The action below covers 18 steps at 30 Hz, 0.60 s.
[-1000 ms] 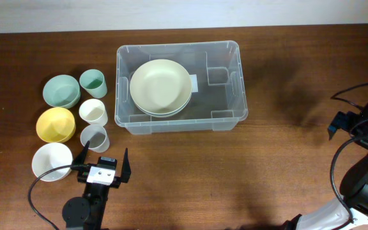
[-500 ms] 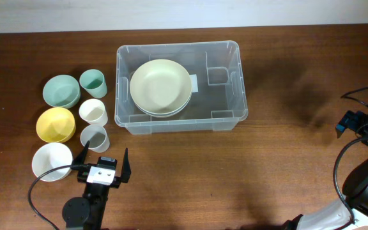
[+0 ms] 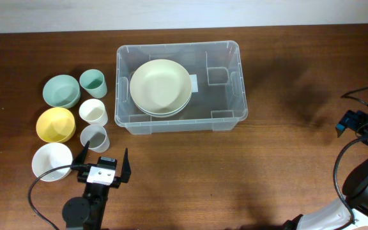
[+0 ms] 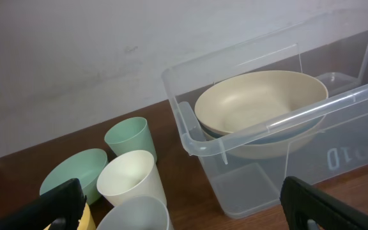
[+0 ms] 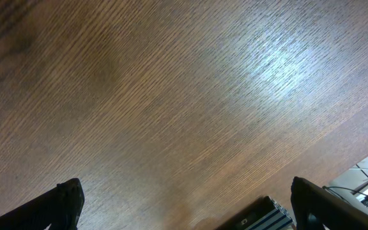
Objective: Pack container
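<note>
1. The container (image 3: 225, 102), clear rigid plastic with rounded corners, sits unmoved at the far middle of the wooden table (image 3: 267, 179). At its left end a smooth cream bowl (image 3: 161, 85) is stacked on another.
2. Left of it, round cups (image 3: 93, 112) and bowls (image 3: 55, 124) stand unchanged.
3. The left gripper (image 3: 105, 154) is spread wide and empty. The right gripper (image 5: 187, 198), jaws apart, has drifted toward the right edge.

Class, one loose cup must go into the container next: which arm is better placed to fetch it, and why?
Left. The left claw, open, sits beside the grey cup and white bowl; the right claw is at the table's right edge, far from them.
</note>
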### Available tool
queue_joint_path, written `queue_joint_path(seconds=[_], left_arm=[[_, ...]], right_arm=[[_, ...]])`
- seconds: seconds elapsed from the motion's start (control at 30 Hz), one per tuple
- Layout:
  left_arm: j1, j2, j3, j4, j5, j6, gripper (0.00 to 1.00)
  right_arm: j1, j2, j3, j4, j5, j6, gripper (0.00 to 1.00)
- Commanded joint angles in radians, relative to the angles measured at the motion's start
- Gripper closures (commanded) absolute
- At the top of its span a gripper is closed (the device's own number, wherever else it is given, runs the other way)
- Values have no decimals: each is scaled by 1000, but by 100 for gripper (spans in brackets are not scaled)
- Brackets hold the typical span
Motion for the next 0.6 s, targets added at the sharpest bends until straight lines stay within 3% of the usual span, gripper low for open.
queue_joint_path(seconds=[0.0, 0.57], left_arm=[[4, -7, -6, -1, 8, 8, 0], [5, -6, 26, 118, 38, 10, 0]], right_arm=[[-5, -18, 19, 2, 9, 4, 1], [-5, -18, 19, 2, 9, 4, 1]])
